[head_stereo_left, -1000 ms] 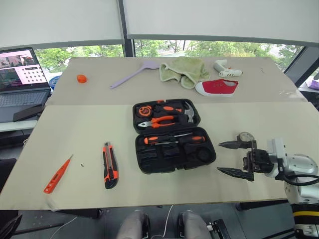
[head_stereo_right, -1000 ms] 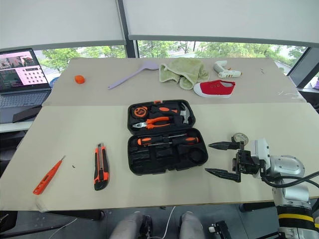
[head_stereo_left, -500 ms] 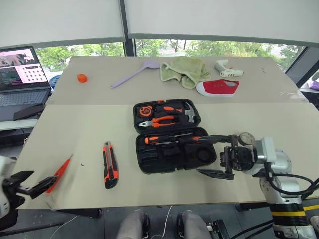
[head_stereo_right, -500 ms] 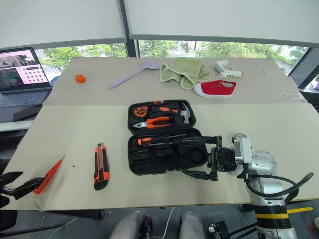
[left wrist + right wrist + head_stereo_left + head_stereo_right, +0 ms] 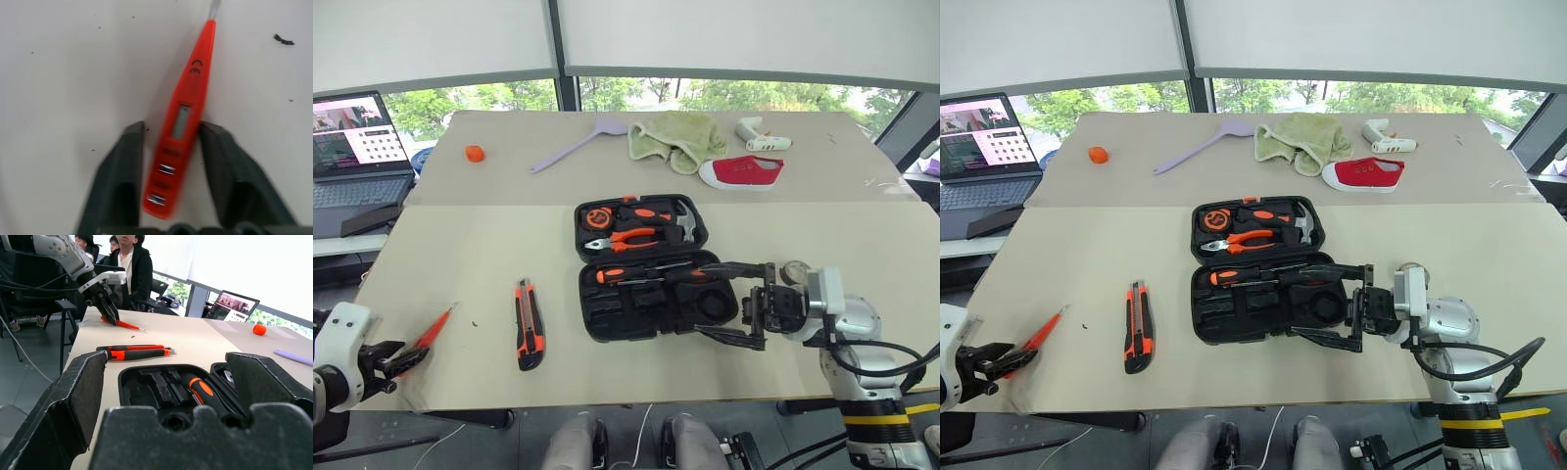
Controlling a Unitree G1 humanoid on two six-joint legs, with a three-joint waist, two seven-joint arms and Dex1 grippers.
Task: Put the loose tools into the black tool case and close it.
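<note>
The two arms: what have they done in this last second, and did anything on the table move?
The left gripper came into view and closed in around the slim orange screwdriver. The right gripper slid in to the black tool case, fingers wide. The utility knife stayed put.

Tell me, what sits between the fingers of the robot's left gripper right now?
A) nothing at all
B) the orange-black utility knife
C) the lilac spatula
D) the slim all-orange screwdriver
D: in the left wrist view the slim all-orange screwdriver lies on the table between the left gripper's two black fingers.
</note>
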